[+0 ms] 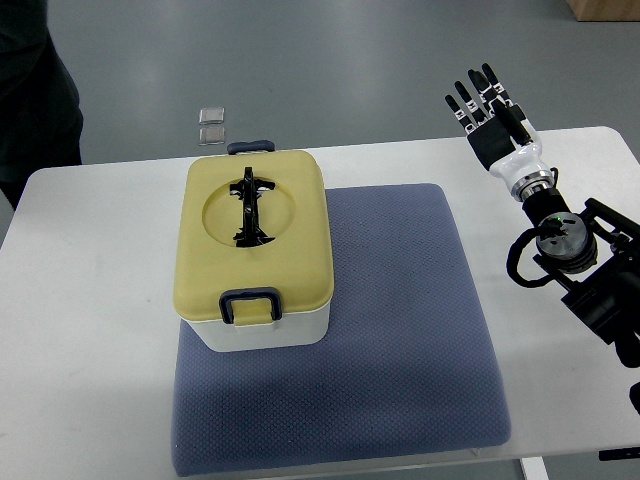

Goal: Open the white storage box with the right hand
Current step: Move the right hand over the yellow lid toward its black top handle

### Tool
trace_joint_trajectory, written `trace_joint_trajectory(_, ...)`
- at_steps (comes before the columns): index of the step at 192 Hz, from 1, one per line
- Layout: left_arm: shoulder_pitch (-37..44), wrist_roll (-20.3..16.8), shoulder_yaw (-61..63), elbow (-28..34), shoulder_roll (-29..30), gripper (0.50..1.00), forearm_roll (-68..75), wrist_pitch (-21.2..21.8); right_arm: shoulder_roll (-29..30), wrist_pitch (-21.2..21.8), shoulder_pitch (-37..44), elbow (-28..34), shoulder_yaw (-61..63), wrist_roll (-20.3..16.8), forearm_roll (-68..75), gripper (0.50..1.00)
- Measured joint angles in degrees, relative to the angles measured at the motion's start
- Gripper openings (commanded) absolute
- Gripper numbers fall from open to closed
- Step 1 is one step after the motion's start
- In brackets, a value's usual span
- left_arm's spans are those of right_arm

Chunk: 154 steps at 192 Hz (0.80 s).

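Observation:
A white storage box (262,330) with a pale yellow lid (255,235) stands on the left part of a blue-grey mat (400,330). The lid is down, with a black folding handle (249,207) in its round recess and dark latches at the near (250,301) and far (250,147) sides. My right hand (482,105) is raised at the upper right, well away from the box, its black fingers (466,103) spread straight and holding nothing. The left hand does not show.
The white table (90,300) runs to the picture's edges. Two small clear squares (211,125) lie on the floor beyond the table's far edge. A person in dark clothes (30,90) stands at the upper left corner.

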Motion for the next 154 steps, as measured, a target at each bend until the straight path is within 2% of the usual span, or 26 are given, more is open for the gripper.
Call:
trace_joint_trajectory(89,0.0,0.0,-0.1,0.0,0.0,1.000,0.0,0.1,-0.8,0.1,0.5,0.1,-0.3,-0.1,-1.9,0.930)
trace_joint_trajectory(125,0.0,0.0,-0.1,0.0,0.0,1.000,0.0,0.1,-1.1,0.8,3.1,0.1,-0.4,-0.1,-13.0,0.930)
trace_joint_trajectory(154,0.0,0.0,-0.1,-0.1,0.0,1.000,0.0,0.0,-2.7,1.6,8.1,0.1,-0.7,-0.1,-27.0,0.930)
